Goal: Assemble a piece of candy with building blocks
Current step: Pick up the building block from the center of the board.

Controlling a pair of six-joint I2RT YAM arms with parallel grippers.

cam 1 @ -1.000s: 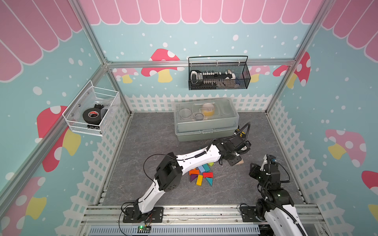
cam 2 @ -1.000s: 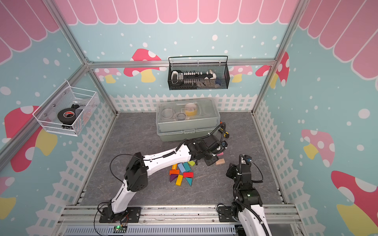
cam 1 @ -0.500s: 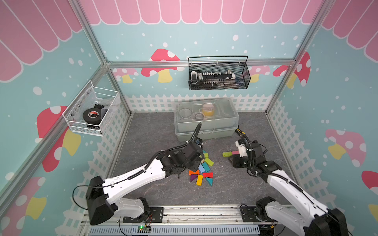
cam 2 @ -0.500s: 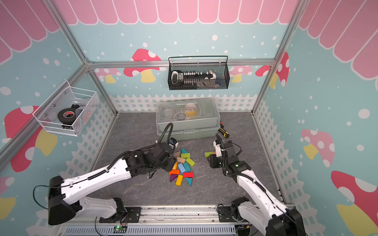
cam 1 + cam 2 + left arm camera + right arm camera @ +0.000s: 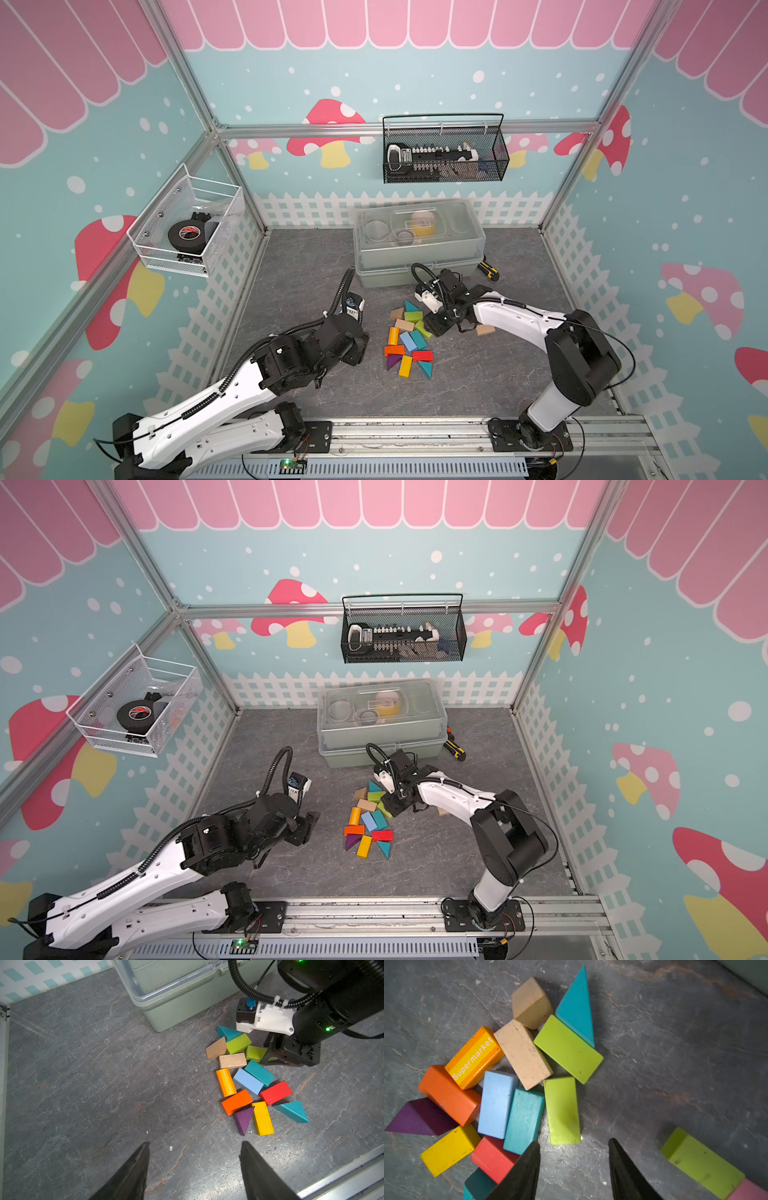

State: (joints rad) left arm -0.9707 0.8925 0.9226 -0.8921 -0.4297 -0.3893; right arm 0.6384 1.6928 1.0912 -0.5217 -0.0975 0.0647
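Small painted wooden building blocks (image 5: pixel 408 341): lie clustered mid-frame. Black left gripper (image 5: pixel 194 1144), black right gripper (image 5: pixel 574 1145): gape, jaws apart, empty.

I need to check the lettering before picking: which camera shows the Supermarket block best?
The right wrist view: the Supermarket block is large, unobstructed, its lettering sharp. The left wrist view shows it whole but smaller, yet legible. In both top views it is a tiny orange bar, lettering unreadable.

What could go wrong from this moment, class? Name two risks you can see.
1. The right claw hangs open over the building blocks; closing on the green bar may drag the teal bar tight beside it.
2. The tan block lies by the right arm; a sweep could knock it away.
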